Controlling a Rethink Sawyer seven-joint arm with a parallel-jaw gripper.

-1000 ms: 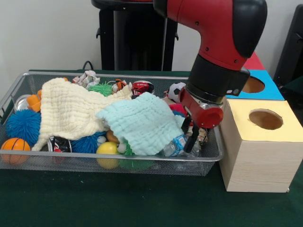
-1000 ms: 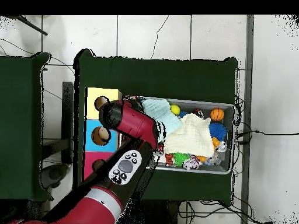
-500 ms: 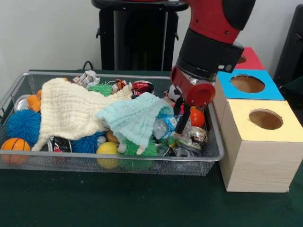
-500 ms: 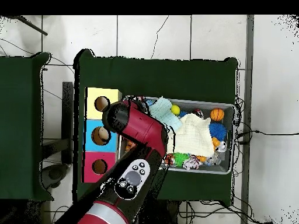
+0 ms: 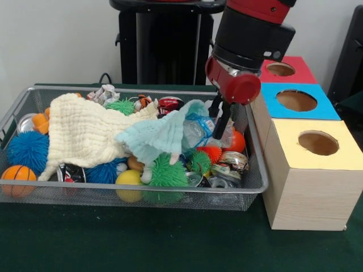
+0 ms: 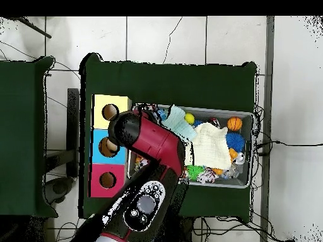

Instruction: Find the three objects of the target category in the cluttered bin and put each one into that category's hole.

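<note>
My gripper (image 5: pixel 214 135) hangs over the right end of the wire bin (image 5: pixel 142 194), shut on a crumpled clear plastic bottle (image 5: pixel 197 131) with a blue label. The bottle is lifted above the clutter. A mint cloth (image 5: pixel 154 139) is draped over the bottle and trails down to the left. In the overhead view the red arm (image 6: pixel 148 142) covers the gripper and part of the bottle. Three boxes with round holes stand to the right of the bin: yellow (image 5: pixel 317 170) nearest, blue (image 5: pixel 298 105) behind it, red (image 5: pixel 282 71) farthest.
A cream cloth (image 5: pixel 85 133) covers the bin's left middle. Spiky balls, a yellow ball (image 5: pixel 129 177), an orange basketball (image 5: pixel 18 173), crushed cans (image 5: pixel 232 161) and an orange ball (image 5: pixel 235 141) lie around it. The bin's right wall runs close beside the yellow box.
The gripper rose almost straight up from the bin's near right corner, lifting the bottle; the mint cloth came up with it and uncovered green spiky balls and cans beneath.
</note>
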